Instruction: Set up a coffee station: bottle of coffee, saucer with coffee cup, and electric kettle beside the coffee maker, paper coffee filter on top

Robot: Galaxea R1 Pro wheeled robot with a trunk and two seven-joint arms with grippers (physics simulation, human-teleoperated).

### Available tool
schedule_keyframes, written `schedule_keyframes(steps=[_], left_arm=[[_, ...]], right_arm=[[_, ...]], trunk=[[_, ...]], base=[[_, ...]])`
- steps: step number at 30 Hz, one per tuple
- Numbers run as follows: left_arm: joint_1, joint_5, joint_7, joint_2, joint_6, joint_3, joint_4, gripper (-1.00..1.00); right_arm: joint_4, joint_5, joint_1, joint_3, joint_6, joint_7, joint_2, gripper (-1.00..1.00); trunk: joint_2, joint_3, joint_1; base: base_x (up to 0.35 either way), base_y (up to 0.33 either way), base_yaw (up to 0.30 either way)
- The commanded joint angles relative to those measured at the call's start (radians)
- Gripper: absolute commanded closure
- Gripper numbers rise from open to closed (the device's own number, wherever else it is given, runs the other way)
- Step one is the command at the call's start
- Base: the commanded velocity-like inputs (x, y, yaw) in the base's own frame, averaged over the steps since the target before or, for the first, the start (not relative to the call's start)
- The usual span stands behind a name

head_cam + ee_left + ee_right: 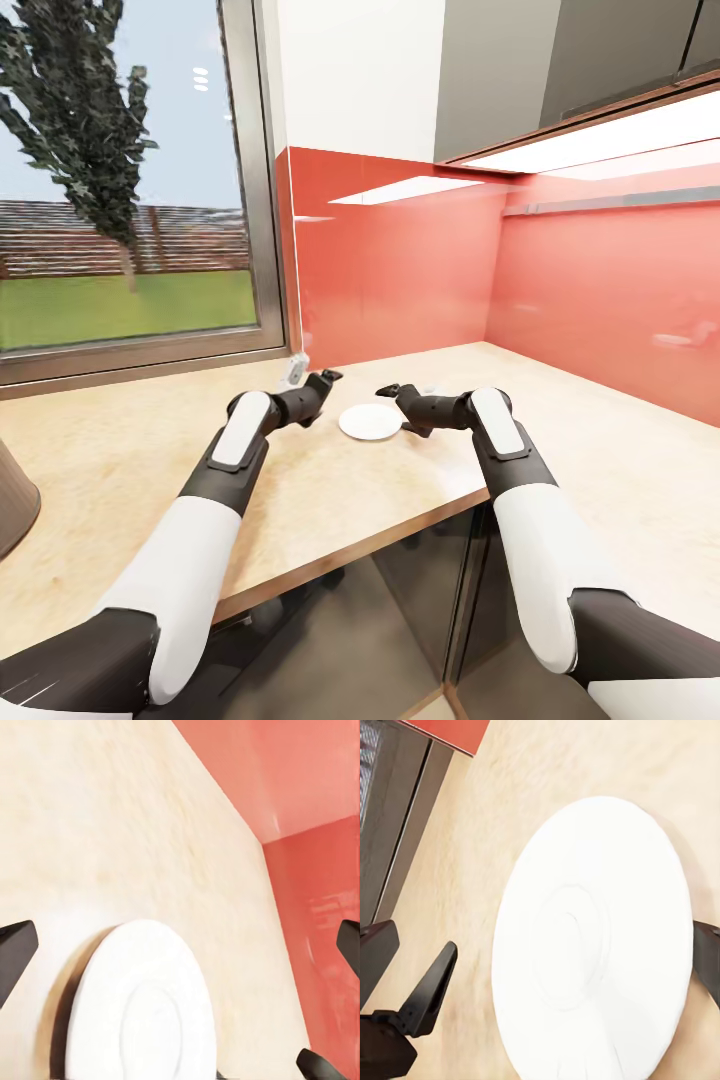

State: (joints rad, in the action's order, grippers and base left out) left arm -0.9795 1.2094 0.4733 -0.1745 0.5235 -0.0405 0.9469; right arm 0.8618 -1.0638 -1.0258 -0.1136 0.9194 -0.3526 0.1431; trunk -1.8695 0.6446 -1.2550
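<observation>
The saucer [369, 421], a small flat white plate, lies on the light beige kitchen countertop [130, 450] well back from its front edge, between my two arms. My left gripper [328, 378] hovers just left of and behind the saucer [142, 1012], jaws wide apart with nothing between them. My right gripper [390, 391] sits close at the plate's right rim, also open, and the saucer [592, 937] spans the gap between its spread fingers [376, 949]. The coffee maker, bottle of coffee, paper coffee filter, coffee cup and electric kettle are out of view.
A red glossy backsplash [600, 290] runs along the back and right of the counter corner. A large window [120, 180] stands at the left. A dark brown rounded object [15, 500] is at the left edge.
</observation>
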Motion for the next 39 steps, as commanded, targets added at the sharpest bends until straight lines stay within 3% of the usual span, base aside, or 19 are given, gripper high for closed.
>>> schedule_keyframes(steps=[1, 8, 12, 24, 33, 39], left_arm=[[-0.001, 0.01, -0.001, 0.0, 0.0, -0.001, -0.001, -1.0], [-0.001, 0.01, -0.056, 0.0, 0.001, -0.001, -0.037, -1.0], [-0.001, 0.01, -0.117, 0.0, 0.002, -0.002, -0.07, -1.0], [-0.001, 0.01, -0.154, 0.0, 0.002, -0.001, -0.095, -1.0], [-0.001, 0.009, -0.252, 0.0, 0.034, -0.006, -0.145, -1.0], [-0.001, 0.009, -0.264, 0.0, 0.053, -0.007, -0.158, -1.0]], right_arm=[[0.0, -0.005, 0.0, -0.003, 0.007, -0.014, 0.001, -1.0], [0.0, -0.005, 0.0, -0.003, 0.007, -0.014, 0.001, -1.0], [0.0, -0.005, 0.0, -0.002, 0.007, -0.014, 0.001, -1.0], [0.0, -0.005, 0.0, -0.001, 0.007, -0.014, 0.001, -1.0], [0.0, -0.005, 0.0, -0.001, 0.007, -0.014, 0.001, -1.0], [0.0, -0.005, 0.0, -0.001, 0.007, -0.014, 0.002, -1.0]], trunk=[[0.0, 0.001, 0.0], [0.0, 0.001, 0.0], [0.0, 0.001, 0.0], [0.0, 0.001, 0.0], [0.0, 0.001, 0.0], [0.0, 0.001, 0.0]], base=[[0.0, 0.0, 0.0], [0.0, 0.0, 0.0], [0.0, 0.0, 0.0], [0.0, 0.0, 0.0], [0.0, 0.0, 0.0], [0.0, 0.0, 0.0]])
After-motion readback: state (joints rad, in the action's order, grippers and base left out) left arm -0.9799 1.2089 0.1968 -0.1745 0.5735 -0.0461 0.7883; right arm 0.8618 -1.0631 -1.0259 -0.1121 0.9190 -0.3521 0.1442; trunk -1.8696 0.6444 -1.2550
